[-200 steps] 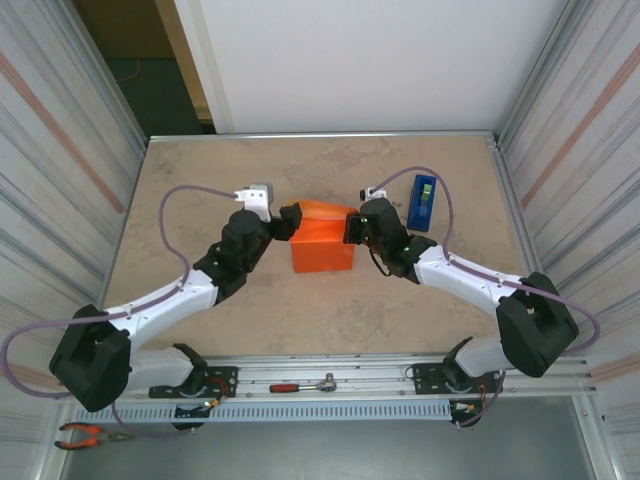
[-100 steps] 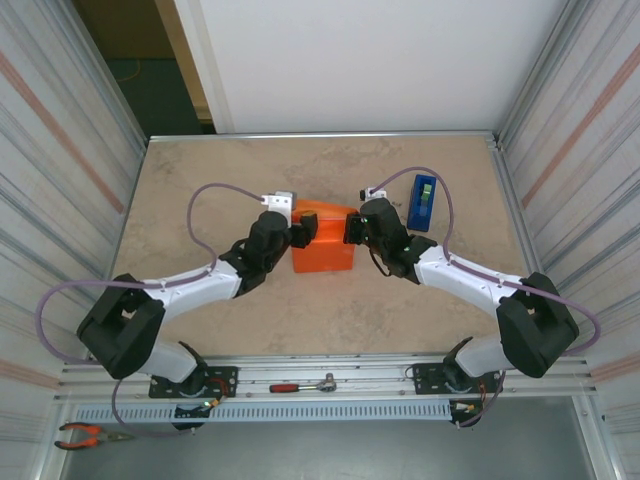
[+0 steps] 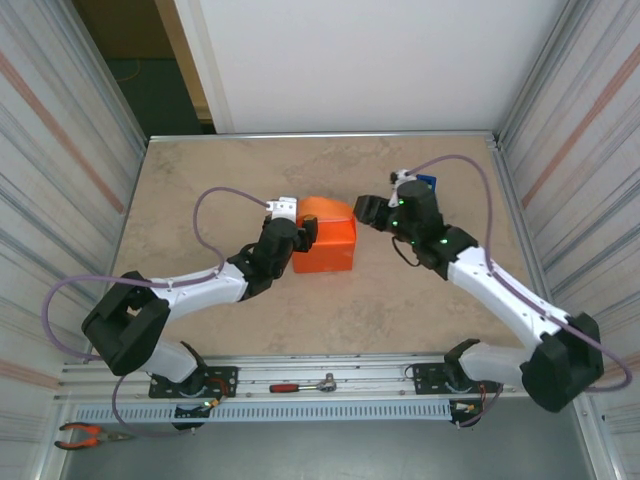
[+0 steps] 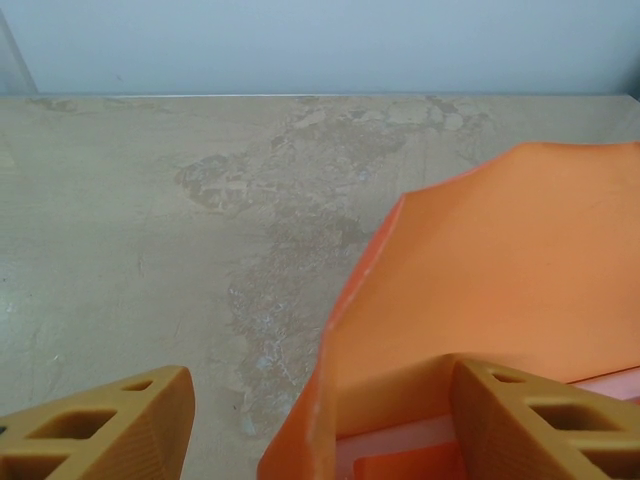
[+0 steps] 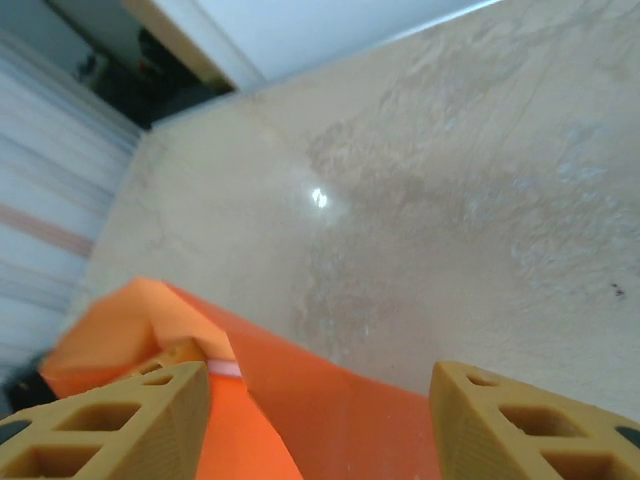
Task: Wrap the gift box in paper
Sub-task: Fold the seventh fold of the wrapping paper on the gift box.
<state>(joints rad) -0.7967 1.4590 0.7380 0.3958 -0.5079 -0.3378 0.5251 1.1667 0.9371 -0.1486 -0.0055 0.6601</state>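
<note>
Two sets of fingers are flanking one parcel at mid-counter. The large, bright orange, matte paper sheet (image 3: 325, 245) is lying folded over the small pale pink gift box (image 4: 395, 436), whose pink edge is peeping out under a raised flap. The left fingers (image 4: 110, 432) are standing spread, one over the beige stone-look counter (image 3: 200, 190), the other against the paper's left side. The right fingers (image 5: 520, 425) are hovering spread at the parcel's right edge, gripping nothing. A blue upright tape dispenser (image 3: 429, 183) is standing behind the right arm.
</note>
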